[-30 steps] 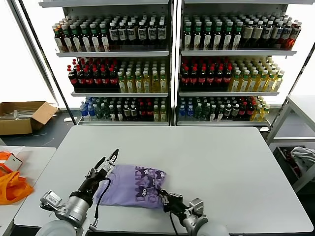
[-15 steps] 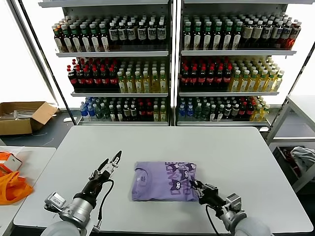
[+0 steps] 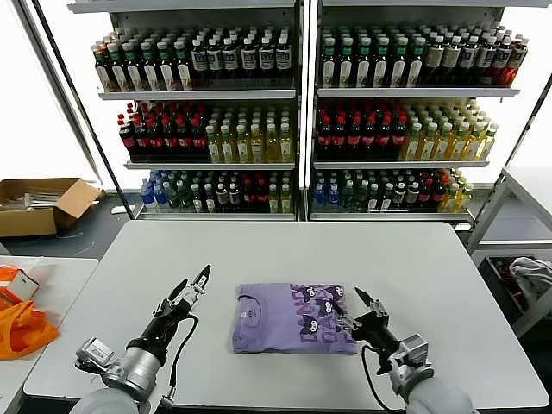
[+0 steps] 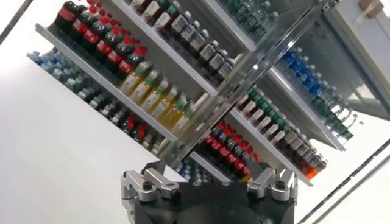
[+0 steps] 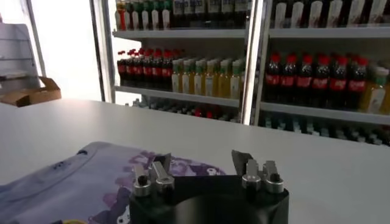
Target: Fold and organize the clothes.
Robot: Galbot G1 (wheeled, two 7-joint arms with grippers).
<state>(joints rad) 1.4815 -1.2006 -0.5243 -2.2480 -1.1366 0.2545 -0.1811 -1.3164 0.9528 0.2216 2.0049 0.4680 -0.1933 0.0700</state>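
A folded lavender T-shirt point(image 3: 289, 317) with a dark purple print on its right half lies flat on the white table point(image 3: 414, 259), near the front middle. My right gripper point(image 3: 351, 310) is open and empty, low at the shirt's right edge. In the right wrist view the open gripper point(image 5: 201, 161) hangs just over the printed cloth point(image 5: 73, 176). My left gripper point(image 3: 191, 280) is open and empty, raised above the table a little left of the shirt. The left wrist view shows the open gripper point(image 4: 210, 173) facing the shelves, with no cloth in it.
Shelves of drink bottles point(image 3: 293, 112) stand behind the table. A cardboard box point(image 3: 39, 203) lies on the floor at far left. An orange bag point(image 3: 21, 323) lies on a side table at left. Another table point(image 3: 530, 194) stands at right with cloth point(image 3: 530, 276) below it.
The right gripper dragged the flat, folded shirt to the right, then opened and let go. The left gripper has barely moved.
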